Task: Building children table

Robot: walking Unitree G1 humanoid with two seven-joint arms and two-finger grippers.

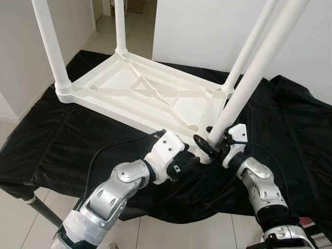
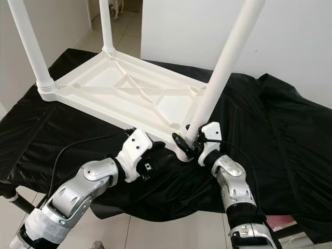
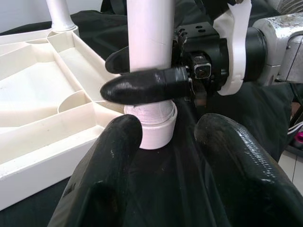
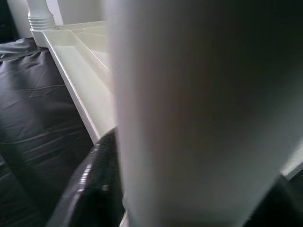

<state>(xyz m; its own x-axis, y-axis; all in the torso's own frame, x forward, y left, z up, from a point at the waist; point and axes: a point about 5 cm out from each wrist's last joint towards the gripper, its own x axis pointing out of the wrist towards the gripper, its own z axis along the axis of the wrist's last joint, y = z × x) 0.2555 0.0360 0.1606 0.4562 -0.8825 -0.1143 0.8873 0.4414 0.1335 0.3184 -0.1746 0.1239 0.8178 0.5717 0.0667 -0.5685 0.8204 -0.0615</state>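
A white plastic children's table top (image 1: 129, 88) lies upside down on a black cloth. Three white legs stand in its corners: near left (image 1: 52, 46), far left (image 1: 120, 26) and far right (image 1: 249, 46). A fourth leg (image 1: 259, 72) leans tilted at the near right corner. My right gripper (image 1: 207, 145) is shut on it just above its threaded end (image 3: 151, 118), which sits in the corner socket. My left gripper (image 1: 189, 161) is open, its fingers (image 3: 109, 156) apart and pointing at that end. In the right wrist view the leg (image 4: 199, 113) stands close, with the table top (image 4: 85, 85) behind.
The black cloth (image 1: 46, 150) drapes over a low stand with a dark leg (image 1: 44, 212) at the near left. A white wall panel (image 1: 207, 31) stands behind the table. Tiled floor (image 1: 15, 218) lies to the left and front.
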